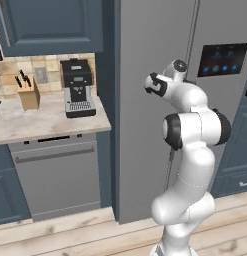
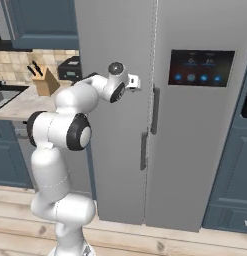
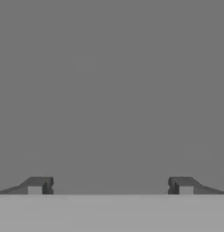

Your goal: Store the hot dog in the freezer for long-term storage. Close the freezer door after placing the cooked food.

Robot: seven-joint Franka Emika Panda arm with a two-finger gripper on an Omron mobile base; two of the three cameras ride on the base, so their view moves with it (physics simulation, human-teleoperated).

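Observation:
The freezer door (image 1: 145, 125) (image 2: 115, 165) is the plain grey steel door on the left of the fridge, and it stands shut. Its long vertical handle (image 2: 143, 150) runs beside the seam between the two doors. My gripper (image 2: 136, 83) (image 3: 110, 186) is held up at chest height, pointing straight at the upper part of this door and close to it. Its jaws are open wide with nothing between them; in the hand view there is flat grey steel (image 3: 111, 90) ahead. The freezer's inside is hidden behind the door. The hot dog is out of view.
The fridge's right door (image 1: 220, 100) (image 2: 195, 150) carries a dark display panel (image 2: 201, 67). To the left, a counter (image 1: 25, 122) holds a coffee machine (image 1: 77, 87) and a knife block (image 1: 29, 92), above a dishwasher (image 1: 57, 172). Dark blue cabinets (image 2: 230, 190) flank the fridge.

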